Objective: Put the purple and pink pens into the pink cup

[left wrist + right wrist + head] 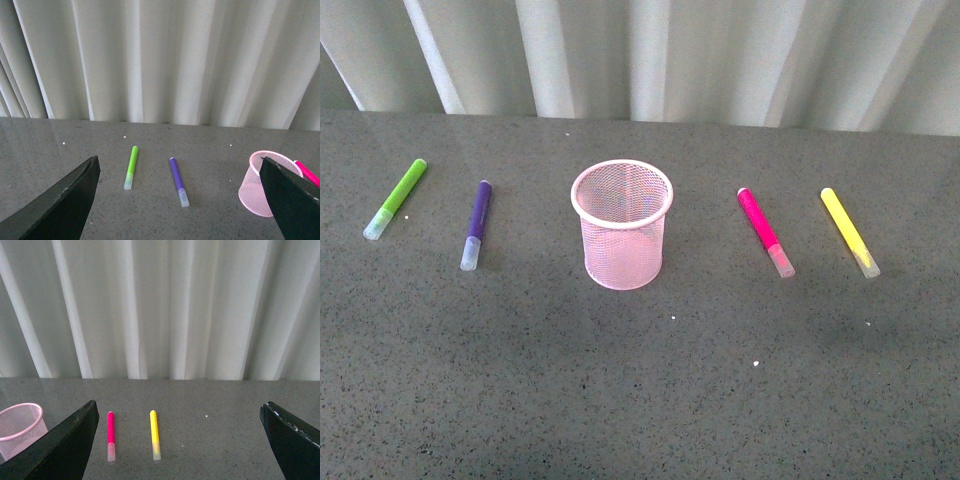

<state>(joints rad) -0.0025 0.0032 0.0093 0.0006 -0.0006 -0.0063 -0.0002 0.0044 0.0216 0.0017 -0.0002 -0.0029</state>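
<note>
The pink cup (622,238) stands upright and empty in the middle of the grey table; it also shows as the cup (260,184) and the cup (20,424). Left of it lies the purple pen (475,224), cap toward me, seen too as the purple pen (178,181). To its right lies the pink pen (765,232), also the pink pen (110,436). Neither arm shows in the front view. My left gripper (182,200) hangs open, back from the purple pen. My right gripper (180,440) is open, back from the pens, nothing between its fingers.
A lime-green marker (395,199) lies at the far left, also the green marker (131,167). A yellow marker (850,232) lies at the far right, also the yellow marker (155,435). A white pleated curtain (640,55) runs behind the table's far edge.
</note>
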